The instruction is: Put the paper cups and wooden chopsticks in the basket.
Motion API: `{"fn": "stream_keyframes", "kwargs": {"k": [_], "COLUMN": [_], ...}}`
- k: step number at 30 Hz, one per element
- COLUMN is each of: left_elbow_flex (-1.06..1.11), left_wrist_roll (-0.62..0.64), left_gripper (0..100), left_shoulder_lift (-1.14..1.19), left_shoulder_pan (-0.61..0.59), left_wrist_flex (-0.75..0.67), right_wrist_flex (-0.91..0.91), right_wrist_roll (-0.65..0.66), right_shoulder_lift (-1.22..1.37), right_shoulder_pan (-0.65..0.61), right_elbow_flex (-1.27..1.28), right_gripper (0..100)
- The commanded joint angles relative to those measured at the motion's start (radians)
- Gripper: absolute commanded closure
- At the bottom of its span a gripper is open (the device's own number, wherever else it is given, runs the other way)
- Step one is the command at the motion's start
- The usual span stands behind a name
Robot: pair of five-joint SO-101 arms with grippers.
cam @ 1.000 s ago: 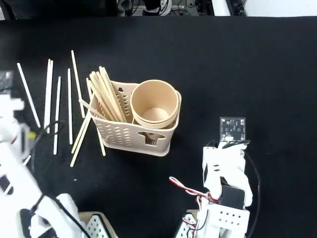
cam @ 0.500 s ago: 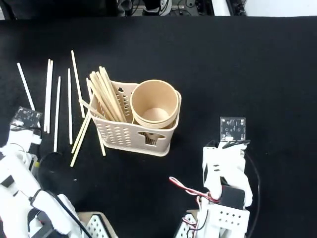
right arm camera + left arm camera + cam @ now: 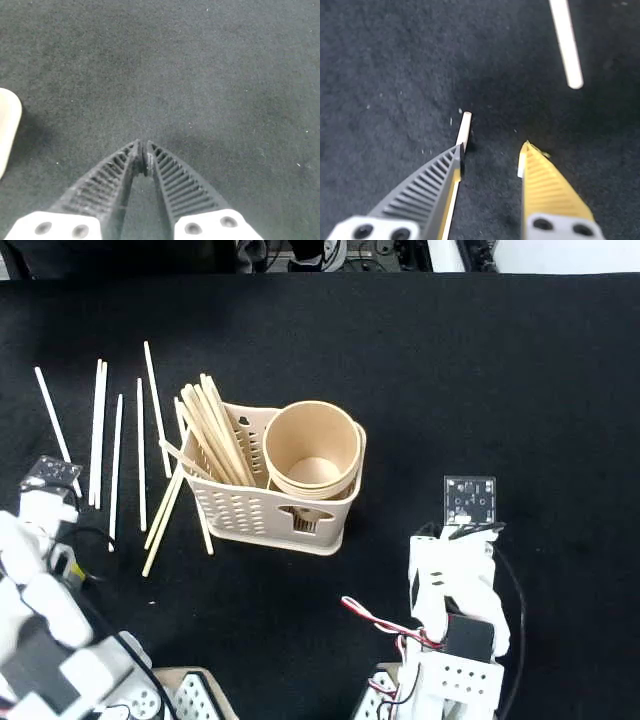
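Several loose chopsticks (image 3: 117, 465) lie on the surface (image 3: 500, 370) beside the basket (image 3: 260, 515); paper cups (image 3: 312, 450) inside it. Left hand (image 3: 490, 150) open at one stick's end; right hand (image 3: 144, 150) closed, empty. Sticks likely light, stiff, slippery: pinch mid-length.

Both arms are white printed plastic: right arm (image 3: 455, 615), left arm (image 3: 40, 625). Left gripper (image 3: 491, 147) has one grey ribbed finger and one yellow, on white bases with screw holes. Right gripper (image 3: 144, 150) has both fingers dark grey, ribbed. Red-and-white wires (image 3: 370, 619) run beside the right arm, with a black square board (image 3: 469, 498) at its wrist.
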Motion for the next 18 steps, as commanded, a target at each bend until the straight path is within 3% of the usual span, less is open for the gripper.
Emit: {"fn": "stream_keyframes", "kwargs": {"k": [1,5,14,18], "left_elbow_flex": [-0.163,-0.225,-0.328,-0.306], "left_wrist_roll": [-0.006,-0.006,-0.018,-0.107], "left_gripper": [81,81,81,81], "left_shoulder_lift": [0.169,0.227,0.157,0.158], "left_shoulder_pan": [-0.015,-0.016,-0.03,-0.064], "left_wrist_flex": [-0.005,0.0,0.18,0.181], "right_wrist_flex": [0.006,0.006,0.006,0.006], "right_wrist_roll": [-0.006,-0.006,-0.006,-0.006], "right_shoulder_lift": [-0.068,-0.068,-0.068,-0.068], "right_shoulder_pan": [-0.006,-0.006,-0.006,-0.006], "right_elbow_flex": [-0.004,-0.004,-0.004,-0.004], "right_gripper": [98.4,98.4,98.4,98.4]}}
